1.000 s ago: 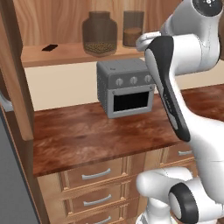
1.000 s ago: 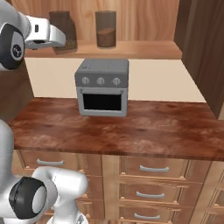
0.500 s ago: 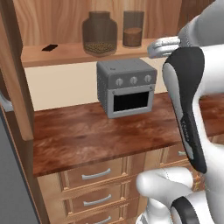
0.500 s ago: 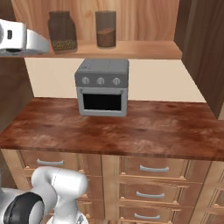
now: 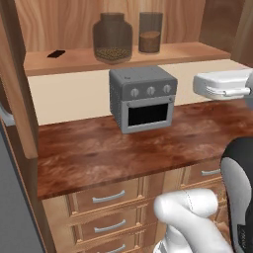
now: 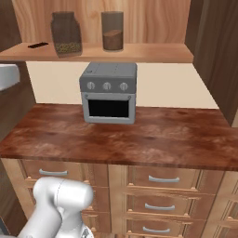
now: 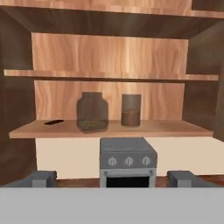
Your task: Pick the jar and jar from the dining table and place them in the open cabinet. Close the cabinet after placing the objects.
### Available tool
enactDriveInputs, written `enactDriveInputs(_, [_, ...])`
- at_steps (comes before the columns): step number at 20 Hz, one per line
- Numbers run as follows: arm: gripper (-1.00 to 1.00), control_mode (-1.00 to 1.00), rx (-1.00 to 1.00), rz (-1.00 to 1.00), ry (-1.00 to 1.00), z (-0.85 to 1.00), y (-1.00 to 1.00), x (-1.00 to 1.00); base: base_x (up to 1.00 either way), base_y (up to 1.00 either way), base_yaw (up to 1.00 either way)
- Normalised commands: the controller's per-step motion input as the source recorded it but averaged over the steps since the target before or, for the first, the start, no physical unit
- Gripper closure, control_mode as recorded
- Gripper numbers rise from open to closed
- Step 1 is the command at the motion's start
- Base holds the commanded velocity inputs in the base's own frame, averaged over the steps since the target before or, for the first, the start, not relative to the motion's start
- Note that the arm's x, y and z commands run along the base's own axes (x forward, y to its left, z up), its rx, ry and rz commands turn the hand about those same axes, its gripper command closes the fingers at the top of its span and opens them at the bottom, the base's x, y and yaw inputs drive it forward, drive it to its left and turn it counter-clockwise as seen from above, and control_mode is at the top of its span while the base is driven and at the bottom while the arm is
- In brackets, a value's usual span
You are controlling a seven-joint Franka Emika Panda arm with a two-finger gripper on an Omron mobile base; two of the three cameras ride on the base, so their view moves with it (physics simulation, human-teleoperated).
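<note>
Both jars stand side by side on the lower shelf of the open cabinet. The wider round-shouldered jar holds olive-yellow pellets. To its right, the slim straight jar holds brown powder. My gripper is open and holds nothing, well back from the shelf and facing it. Its white hand hangs level with the oven's top. The dining table is out of view.
A grey toaster oven stands on the wood counter right under the shelf. A small dark flat thing lies at the shelf's left end. Cabinet doors stand open at the left and right. Drawers sit below.
The hand has drawn back from beside the slim jar, down and away from the shelf. Both jars stay where they were. The jaws have stayed open.
</note>
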Motion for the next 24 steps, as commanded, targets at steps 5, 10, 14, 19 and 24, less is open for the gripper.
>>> enactDriveInputs(5, [-1.0,-1.0,-0.04,0.17,-0.45,-0.34,0.53,-1.0,0.0,0.0,0.0])
enactDriveInputs(10, [-1.0,-1.0,-0.02,0.11,-0.39,-0.48,0.66,-0.91,0.0,0.0,0.0])
enactDriveInputs(14, [-1.0,-1.0,0.0,-0.03,-0.07,-0.52,0.61,-0.76,0.0,0.0,0.0])
enactDriveInputs(19, [-1.0,-1.0,0.0,-0.28,0.02,-0.82,0.42,-0.39,0.0,0.0,0.0])
enactDriveInputs(24, [-1.0,-1.0,0.01,-0.21,0.0,-0.11,0.75,0.09,0.0,0.0,0.0])
